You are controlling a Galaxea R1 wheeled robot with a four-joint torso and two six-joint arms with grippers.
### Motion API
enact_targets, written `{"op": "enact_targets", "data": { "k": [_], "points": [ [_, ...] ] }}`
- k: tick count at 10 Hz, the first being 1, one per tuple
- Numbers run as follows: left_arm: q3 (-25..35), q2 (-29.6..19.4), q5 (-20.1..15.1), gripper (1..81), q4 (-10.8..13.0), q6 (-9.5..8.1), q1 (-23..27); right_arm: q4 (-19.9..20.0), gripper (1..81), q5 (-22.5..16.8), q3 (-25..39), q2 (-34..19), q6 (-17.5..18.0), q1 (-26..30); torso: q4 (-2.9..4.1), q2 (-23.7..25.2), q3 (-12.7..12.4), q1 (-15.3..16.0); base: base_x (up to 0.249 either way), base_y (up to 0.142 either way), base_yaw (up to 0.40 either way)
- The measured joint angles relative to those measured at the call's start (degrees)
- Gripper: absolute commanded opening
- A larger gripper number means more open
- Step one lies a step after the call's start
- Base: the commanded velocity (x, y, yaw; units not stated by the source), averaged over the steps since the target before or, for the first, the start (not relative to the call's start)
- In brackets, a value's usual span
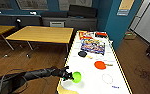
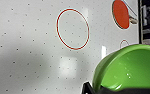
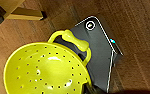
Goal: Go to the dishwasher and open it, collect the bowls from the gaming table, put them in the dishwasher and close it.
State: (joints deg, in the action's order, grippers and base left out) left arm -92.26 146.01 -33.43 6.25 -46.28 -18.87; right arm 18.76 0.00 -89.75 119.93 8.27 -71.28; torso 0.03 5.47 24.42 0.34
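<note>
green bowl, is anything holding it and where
The left gripper holds the green bowl by its rim, tilted, above the white table.

The robot's black, cable-wrapped left arm (image 1: 33,74) reaches in from the lower left of the head view, stretched nearly level toward the near end of the long white-topped gaming table (image 1: 96,75). Its left gripper (image 1: 67,75) is closed on the rim of a small bright-green round plastic bowl (image 1: 76,77), tilted on edge above the tabletop. The right wrist view looks down into a yellow perforated handled bowl (image 3: 46,70) carried at that arm's end.
</note>
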Motion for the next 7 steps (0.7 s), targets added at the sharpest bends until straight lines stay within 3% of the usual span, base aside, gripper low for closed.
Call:
{"op": "enact_targets", "data": {
  "k": [3,5,7],
  "points": [
    [9.7,-15.2,0.0,1.0,3.6,0.0,-3.8,-2.5,1.0,0.4,0.9,0.6,-0.3,-1.8,0.0,0.0,0.0,0.0,0.0,0.0,0.0],
    [13.6,-19.6,0.9,1.0,6.5,0.0,-11.9,-2.9,1.0,1.0,0.9,0.7,-0.3,-3.0,0.0,0.0,0.0,0.0,0.0,0.0,0.0],
    [14.8,-22.1,4.3,1.0,10.2,0.0,-20.9,-3.0,1.0,1.2,0.9,0.7,-0.3,-3.6,0.0,0.0,-0.2,0.0,0.0,0.0,0.0]
  ]
}}
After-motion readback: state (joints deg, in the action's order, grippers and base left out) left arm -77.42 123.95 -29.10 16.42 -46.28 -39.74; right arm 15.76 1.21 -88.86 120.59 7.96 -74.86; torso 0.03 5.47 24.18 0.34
